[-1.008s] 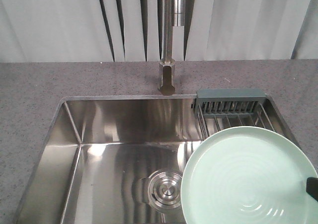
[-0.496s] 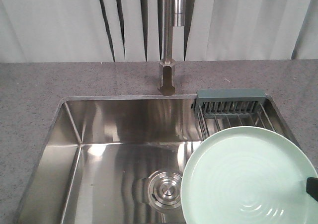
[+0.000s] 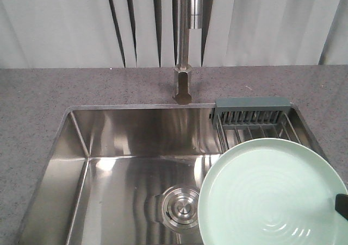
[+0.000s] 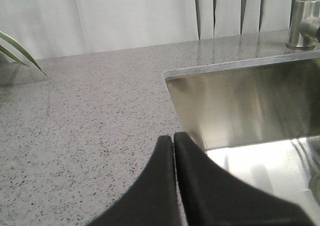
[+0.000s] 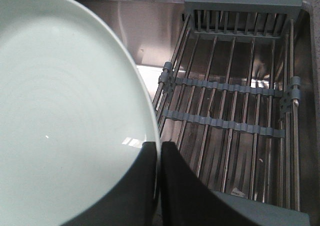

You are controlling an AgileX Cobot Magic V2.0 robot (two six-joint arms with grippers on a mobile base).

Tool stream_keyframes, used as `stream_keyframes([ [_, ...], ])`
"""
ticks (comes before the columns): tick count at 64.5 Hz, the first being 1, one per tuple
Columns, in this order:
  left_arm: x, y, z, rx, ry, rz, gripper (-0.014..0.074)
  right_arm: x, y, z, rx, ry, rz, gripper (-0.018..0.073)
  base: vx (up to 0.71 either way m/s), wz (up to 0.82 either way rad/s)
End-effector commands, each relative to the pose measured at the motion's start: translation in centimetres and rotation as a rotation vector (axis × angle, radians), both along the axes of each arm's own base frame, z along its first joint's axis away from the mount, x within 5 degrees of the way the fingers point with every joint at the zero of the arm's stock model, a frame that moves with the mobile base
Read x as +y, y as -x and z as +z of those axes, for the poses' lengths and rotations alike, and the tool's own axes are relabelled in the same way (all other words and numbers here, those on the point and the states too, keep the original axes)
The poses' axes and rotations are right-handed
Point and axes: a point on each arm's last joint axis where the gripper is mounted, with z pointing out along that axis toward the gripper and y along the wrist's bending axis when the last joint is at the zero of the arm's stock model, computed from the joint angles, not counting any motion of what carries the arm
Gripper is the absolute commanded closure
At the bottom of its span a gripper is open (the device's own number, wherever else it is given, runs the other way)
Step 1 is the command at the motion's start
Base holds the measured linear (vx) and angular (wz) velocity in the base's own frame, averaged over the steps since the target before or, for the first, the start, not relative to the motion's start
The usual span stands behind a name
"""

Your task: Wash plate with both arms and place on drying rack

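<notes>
The pale mint-green plate [image 3: 269,193] is held tilted over the right side of the sink, in front of the drying rack [image 3: 255,120]. My right gripper [image 5: 159,146] is shut on the plate's [image 5: 65,110] right rim, one finger on its inner face, one behind; its black tip shows at the front view's right edge [image 3: 341,206]. The wire rack [image 5: 235,105] lies right of the plate in the right wrist view. My left gripper [image 4: 173,138] is shut and empty above the countertop, by the sink's left rim.
A steel sink basin [image 3: 109,169] with a round drain [image 3: 182,207] fills the middle. A steel faucet [image 3: 185,44] stands at the back centre. Grey speckled countertop [image 4: 85,110] surrounds the sink. Green leaf tips [image 4: 17,53] show at the far left.
</notes>
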Motion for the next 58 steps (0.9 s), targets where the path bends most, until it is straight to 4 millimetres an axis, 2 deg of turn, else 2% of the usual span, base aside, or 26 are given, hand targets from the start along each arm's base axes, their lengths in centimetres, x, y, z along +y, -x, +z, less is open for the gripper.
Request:
stream_keyframes([
  [1, -0.07, 0.12, 1.46, -0.108, 0.019, -0.009, 0.0603, -0.05, -0.37, 1.2, -0.07, -0.03, -0.027, 0.0561, 0.0, 0.0],
  [43, -0.07, 0.14, 1.6, -0.112, 0.034, -0.008, 0.0603, -0.05, -0.37, 1.2, -0.07, -0.03, -0.027, 0.0561, 0.0, 0.0],
  [49, -0.15, 0.16, 1.73, -0.11, 0.152, -0.006, 0.0603, -0.05, -0.37, 1.2, -0.07, -0.03, -0.027, 0.0561, 0.0, 0.0],
  [58, -0.36, 0.18, 1.75, -0.085, 0.453, -0.001, 0.0603, -0.05, -0.37, 1.2, -0.07, -0.03, -0.027, 0.0561, 0.0, 0.0],
])
